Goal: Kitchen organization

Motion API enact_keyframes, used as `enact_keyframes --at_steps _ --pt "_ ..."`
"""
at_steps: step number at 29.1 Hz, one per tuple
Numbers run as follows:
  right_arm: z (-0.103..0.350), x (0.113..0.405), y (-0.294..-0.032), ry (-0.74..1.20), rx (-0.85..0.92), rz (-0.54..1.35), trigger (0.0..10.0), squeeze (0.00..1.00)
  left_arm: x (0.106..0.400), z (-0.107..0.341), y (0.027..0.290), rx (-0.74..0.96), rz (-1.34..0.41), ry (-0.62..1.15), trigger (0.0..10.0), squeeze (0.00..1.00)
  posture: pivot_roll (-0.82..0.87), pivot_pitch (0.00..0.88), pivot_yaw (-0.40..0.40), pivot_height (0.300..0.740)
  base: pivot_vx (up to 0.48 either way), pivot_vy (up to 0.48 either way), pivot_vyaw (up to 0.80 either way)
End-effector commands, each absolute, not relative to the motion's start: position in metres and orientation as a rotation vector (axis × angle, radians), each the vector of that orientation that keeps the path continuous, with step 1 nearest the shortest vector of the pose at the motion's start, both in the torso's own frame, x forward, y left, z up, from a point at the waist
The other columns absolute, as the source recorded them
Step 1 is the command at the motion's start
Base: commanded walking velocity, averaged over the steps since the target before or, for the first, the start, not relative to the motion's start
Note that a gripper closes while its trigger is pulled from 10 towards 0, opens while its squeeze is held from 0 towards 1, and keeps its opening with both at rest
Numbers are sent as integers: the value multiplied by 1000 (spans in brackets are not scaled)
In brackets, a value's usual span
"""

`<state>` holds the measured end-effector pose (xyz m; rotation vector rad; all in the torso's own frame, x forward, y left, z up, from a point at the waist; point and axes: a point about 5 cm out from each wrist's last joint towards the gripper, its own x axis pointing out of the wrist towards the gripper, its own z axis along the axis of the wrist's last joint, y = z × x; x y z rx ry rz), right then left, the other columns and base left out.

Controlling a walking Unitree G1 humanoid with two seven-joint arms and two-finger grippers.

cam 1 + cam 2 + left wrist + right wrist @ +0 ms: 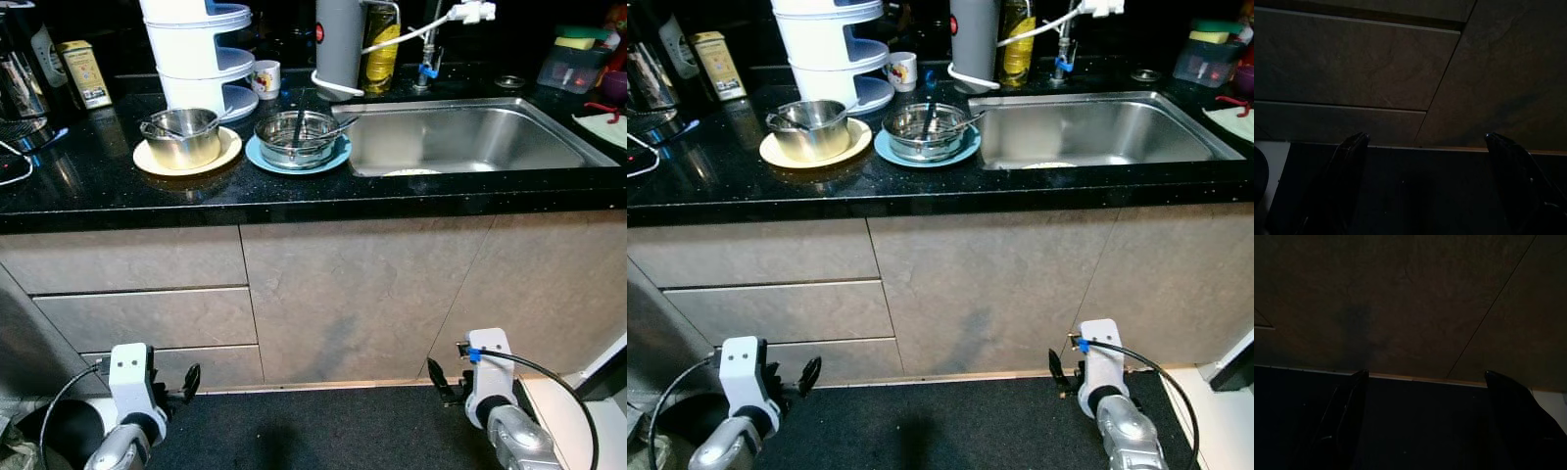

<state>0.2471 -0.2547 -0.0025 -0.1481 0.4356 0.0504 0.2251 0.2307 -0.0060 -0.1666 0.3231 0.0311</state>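
Note:
On the black countertop [98, 186] a steel pot [183, 136] with a utensil in it sits on a cream plate [155, 162]. Beside it a steel bowl [296, 137] holding utensils rests on a blue plate [263, 157]. To their right lies the steel sink [470, 132], with a white dish [411, 172] at its near edge. Both arms hang low in front of the cabinets. My left gripper [1427, 186] is open with nothing between its fingers. My right gripper [1425, 421] is open and empty as well, facing the cabinet fronts.
A white tiered rack [201, 49] and a mug [265, 78] stand at the back. A grey cylinder [339, 44], an oil bottle [381, 44] and the tap [431, 44] are behind the sink. A kettle [20, 69] and a box [85, 73] stand left, sponges [580, 39] right. Drawers [147, 318] lie below.

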Motion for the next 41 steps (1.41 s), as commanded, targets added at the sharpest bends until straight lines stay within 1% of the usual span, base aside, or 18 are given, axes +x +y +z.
enact_keyframes --at_steps 1,20,41 --pt "-6 245 -253 446 -164 60 10000 0 222 -8 236 -142 32 339 10000 0 -98 0 21 740 0 0 0" --pt "-9 245 -248 445 -186 69 10000 0 223 -9 239 -137 36 335 10000 0 -98 0 26 740 0 0 0" --pt "-11 244 -251 457 -166 66 10000 0 223 -9 237 -126 38 324 10000 0 -87 0 25 740 0 0 0"
